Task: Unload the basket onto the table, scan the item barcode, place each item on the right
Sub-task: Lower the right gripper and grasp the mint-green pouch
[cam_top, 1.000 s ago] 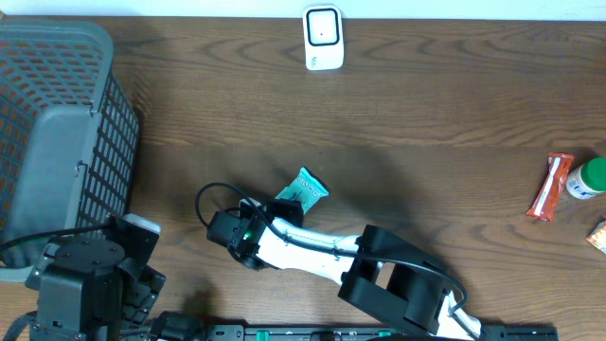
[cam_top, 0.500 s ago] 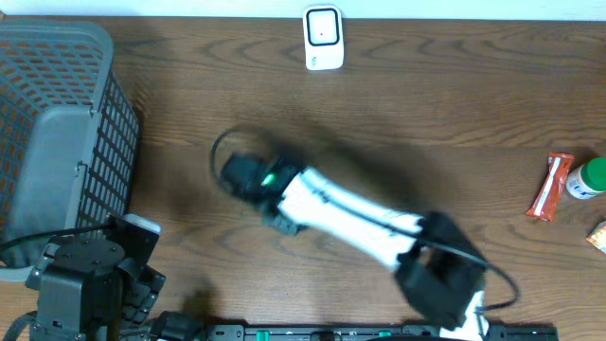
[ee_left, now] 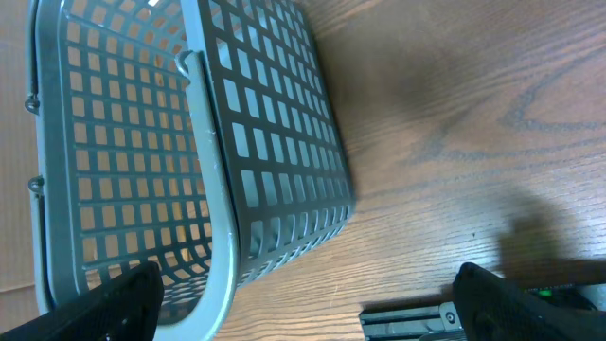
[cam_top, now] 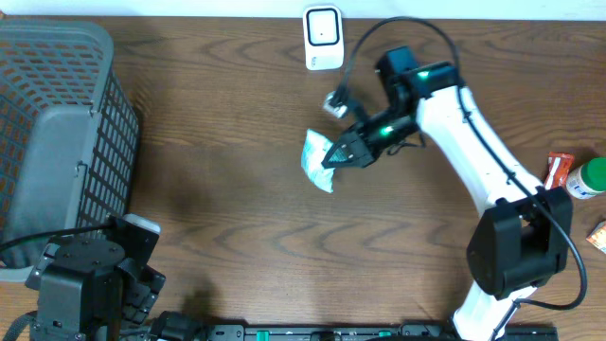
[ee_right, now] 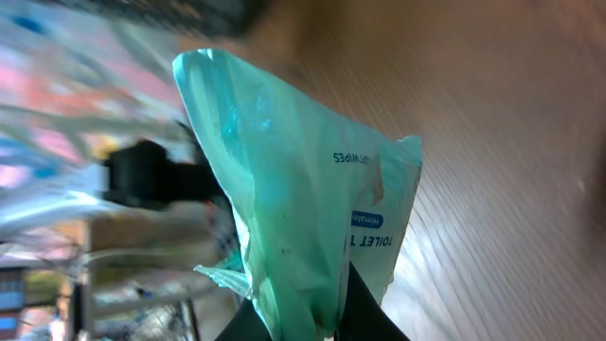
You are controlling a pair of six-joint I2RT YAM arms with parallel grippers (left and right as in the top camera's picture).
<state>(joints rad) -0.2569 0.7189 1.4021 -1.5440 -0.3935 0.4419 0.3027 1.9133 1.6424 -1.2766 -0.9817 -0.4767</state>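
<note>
The right gripper (cam_top: 333, 156) has its jaws clamped on one end of the teal wipes packet (cam_top: 317, 163), holding it just in front of the scanner (cam_top: 323, 38), probably to present its barcode, which isn't visible. The left gripper (ee_left: 308, 305) waits far from the scanner, jaws wide apart, leaving the desk (cam_top: 189, 161) free

Basket (cam_top: 57, 142) at left end of table (cam_top: 218, 114). Scanner (cam_top: 323, 38) mid far edge; wipes pack (cam_top: 317, 161) nearer, apart. Snack bar (cam_top: 550, 187) beside bottle (cam_top: 589, 177), right edge.
</note>
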